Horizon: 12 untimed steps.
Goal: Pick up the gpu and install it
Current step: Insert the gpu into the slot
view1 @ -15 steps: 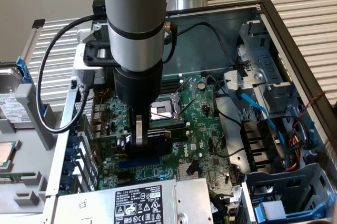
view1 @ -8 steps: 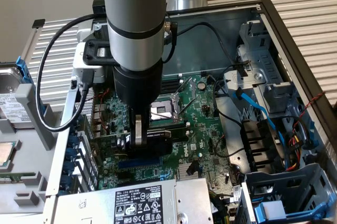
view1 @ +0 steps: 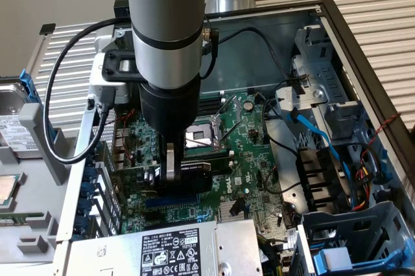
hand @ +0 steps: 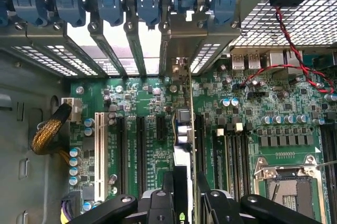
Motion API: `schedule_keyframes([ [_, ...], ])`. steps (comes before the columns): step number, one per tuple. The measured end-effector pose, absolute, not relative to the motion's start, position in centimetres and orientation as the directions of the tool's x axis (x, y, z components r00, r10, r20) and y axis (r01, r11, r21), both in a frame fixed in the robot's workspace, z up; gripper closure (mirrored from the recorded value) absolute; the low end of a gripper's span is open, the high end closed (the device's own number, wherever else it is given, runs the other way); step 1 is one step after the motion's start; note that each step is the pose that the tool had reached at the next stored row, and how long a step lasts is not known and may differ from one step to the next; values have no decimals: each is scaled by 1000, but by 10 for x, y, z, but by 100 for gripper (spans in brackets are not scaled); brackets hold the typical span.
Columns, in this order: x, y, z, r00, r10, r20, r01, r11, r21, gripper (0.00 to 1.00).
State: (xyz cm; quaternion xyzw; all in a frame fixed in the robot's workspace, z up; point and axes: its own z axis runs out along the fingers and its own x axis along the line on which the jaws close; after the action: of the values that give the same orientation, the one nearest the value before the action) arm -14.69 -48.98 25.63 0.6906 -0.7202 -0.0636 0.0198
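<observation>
Wrist view: fingers (hand: 168, 184) clamp the gpu (hand: 182, 129) edge-on, upright over the motherboard (hand: 274, 103).

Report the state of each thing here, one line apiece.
end effector, shut on the gpu.
gpu, held upright on edge over the motherboard's expansion slots; seating unclear.
computer case, open, side panel off.
CPU socket, uncovered, no cooler on it.
hard drive, lying outside the case, at the exterior view's left.
</observation>
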Motion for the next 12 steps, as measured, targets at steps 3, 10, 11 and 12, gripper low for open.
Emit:
schedule_keyframes([
  [3, -147, -490, 256, -44, -997, -59, -992, 36, 119, 73],
  [10, -147, -490, 256, -9, -998, -59, -993, 2, 119, 73],
  [11, -147, -490, 256, -3, -998, -59, -993, -4, 119, 73],
  [12, -147, -490, 256, 1, -998, -59, -993, -8, 119, 73],
])
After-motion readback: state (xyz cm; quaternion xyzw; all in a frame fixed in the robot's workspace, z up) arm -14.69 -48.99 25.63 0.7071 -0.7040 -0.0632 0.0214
